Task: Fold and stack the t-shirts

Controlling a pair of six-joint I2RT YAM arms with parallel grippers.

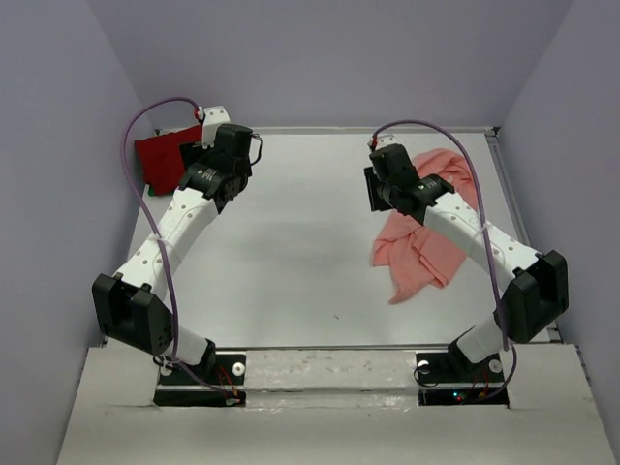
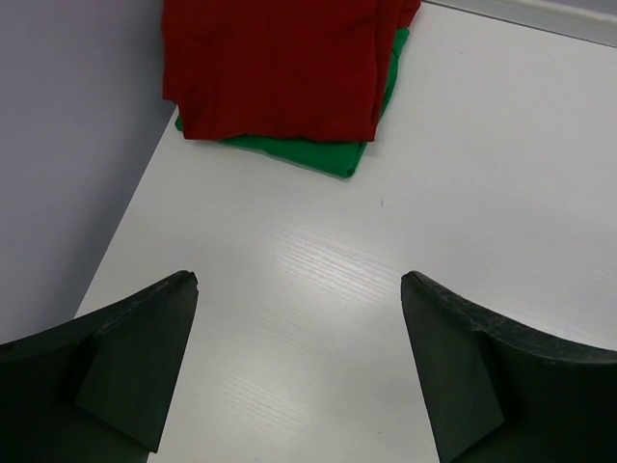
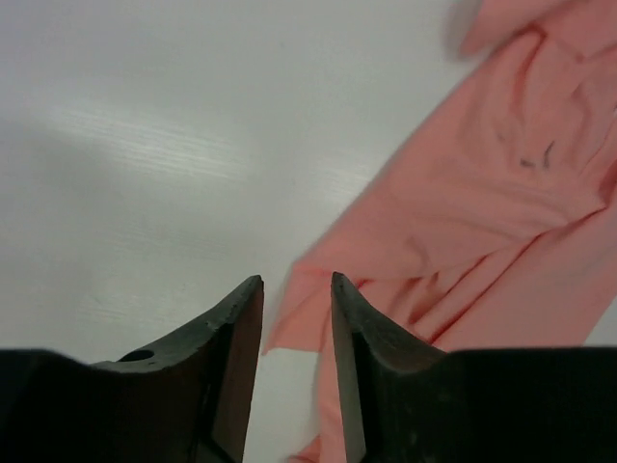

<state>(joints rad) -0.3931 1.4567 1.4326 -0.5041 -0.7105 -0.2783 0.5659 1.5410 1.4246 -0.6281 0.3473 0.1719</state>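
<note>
A salmon-pink t-shirt (image 1: 418, 254) lies crumpled and unfolded on the right side of the white table (image 1: 291, 242). My right gripper (image 1: 374, 190) hovers at its left edge. In the right wrist view the jaws of this gripper (image 3: 297, 280) stand a narrow gap apart, with a corner of the pink cloth (image 3: 463, 193) showing between them and not pinched. A folded dark red t-shirt (image 2: 275, 63) rests on a folded green one (image 2: 323, 156) in the far left corner. My left gripper (image 2: 299, 285) is wide open just short of that stack, with nothing in it.
Lilac walls close in the table on the left, back and right; the stack (image 1: 160, 160) sits against the left wall. The table's raised rim (image 1: 499, 174) runs along the right side behind the pink shirt.
</note>
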